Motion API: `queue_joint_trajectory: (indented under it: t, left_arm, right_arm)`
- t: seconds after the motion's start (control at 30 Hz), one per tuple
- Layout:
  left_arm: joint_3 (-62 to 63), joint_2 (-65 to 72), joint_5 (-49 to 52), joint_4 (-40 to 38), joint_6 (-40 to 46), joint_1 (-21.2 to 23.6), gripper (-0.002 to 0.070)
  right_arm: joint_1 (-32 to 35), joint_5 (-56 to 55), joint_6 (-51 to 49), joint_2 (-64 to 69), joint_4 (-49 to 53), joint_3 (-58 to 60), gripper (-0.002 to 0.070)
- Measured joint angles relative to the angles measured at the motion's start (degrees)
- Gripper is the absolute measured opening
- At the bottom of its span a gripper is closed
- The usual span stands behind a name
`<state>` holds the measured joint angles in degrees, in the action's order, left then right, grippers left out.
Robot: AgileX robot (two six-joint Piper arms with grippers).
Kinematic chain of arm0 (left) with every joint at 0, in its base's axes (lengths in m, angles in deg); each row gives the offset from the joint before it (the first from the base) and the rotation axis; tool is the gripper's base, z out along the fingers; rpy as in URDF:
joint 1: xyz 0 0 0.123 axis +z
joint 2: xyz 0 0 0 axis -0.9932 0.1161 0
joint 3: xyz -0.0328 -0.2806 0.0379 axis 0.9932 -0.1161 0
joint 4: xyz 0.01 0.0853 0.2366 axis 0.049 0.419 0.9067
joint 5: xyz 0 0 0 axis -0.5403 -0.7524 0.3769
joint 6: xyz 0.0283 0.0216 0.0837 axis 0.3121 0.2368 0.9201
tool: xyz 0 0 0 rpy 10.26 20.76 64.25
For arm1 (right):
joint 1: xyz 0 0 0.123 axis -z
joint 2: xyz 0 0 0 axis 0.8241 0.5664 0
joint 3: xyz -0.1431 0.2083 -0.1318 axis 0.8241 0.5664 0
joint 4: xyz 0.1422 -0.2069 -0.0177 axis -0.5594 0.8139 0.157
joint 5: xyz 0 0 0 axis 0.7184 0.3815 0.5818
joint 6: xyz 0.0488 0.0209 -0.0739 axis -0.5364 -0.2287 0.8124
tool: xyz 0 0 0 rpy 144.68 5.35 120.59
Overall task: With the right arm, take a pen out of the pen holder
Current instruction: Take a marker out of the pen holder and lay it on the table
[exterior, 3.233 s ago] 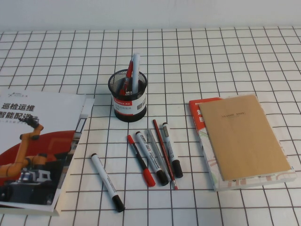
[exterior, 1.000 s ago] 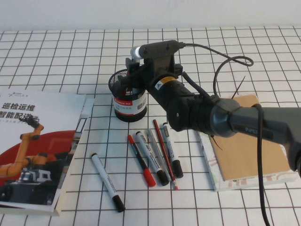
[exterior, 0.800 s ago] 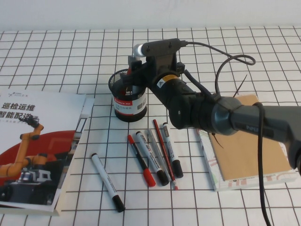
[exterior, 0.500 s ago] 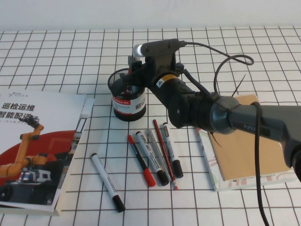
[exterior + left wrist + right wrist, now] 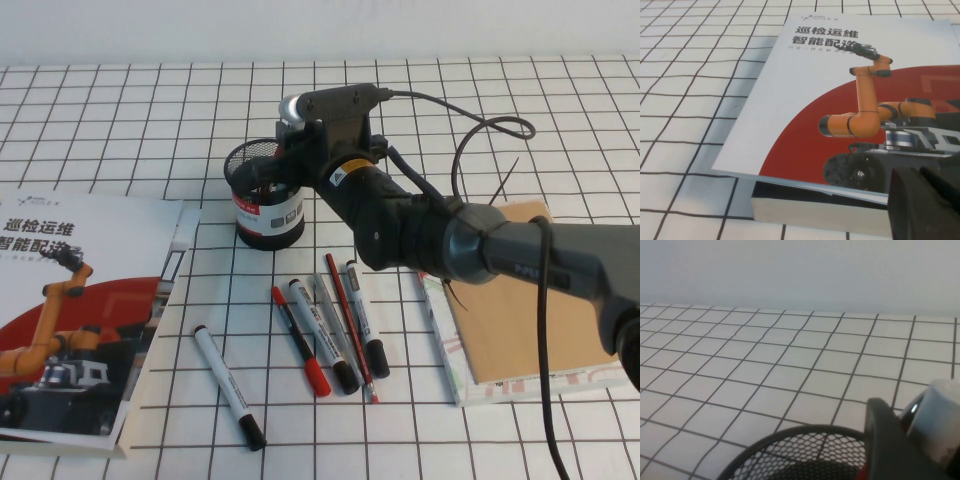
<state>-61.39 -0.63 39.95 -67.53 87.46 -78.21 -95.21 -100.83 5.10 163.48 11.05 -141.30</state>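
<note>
I read 巡检运维 on the book (image 5: 70,330) by my left gripper (image 5: 925,205); right gripper (image 5: 283,160) sits at the pen holder (image 5: 265,215) against a white pen (image 5: 935,415), and I can't tell either grip.

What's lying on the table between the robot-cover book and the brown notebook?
In the high view, six loose pens lie there. The right pincer is at the pen holder beyond them; the left pincer is in front of the robot-cover book.
</note>
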Motion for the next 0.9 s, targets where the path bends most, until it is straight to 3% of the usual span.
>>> queue_joint_trajectory:
  t: [0.2,0.9]
  left_arm:
    - [0.00,0.00,0.00,0.00,0.00,0.00,-0.0003]
    - [0.00,0.00,0.00,0.00,0.00,0.00,-0.0003]
  right_arm:
    - [0.00,0.31,-0.23,0.00,0.00,-0.37,0.0106]
    - [0.00,7.16,0.17,-4.18,2.76,-0.37,0.0106]
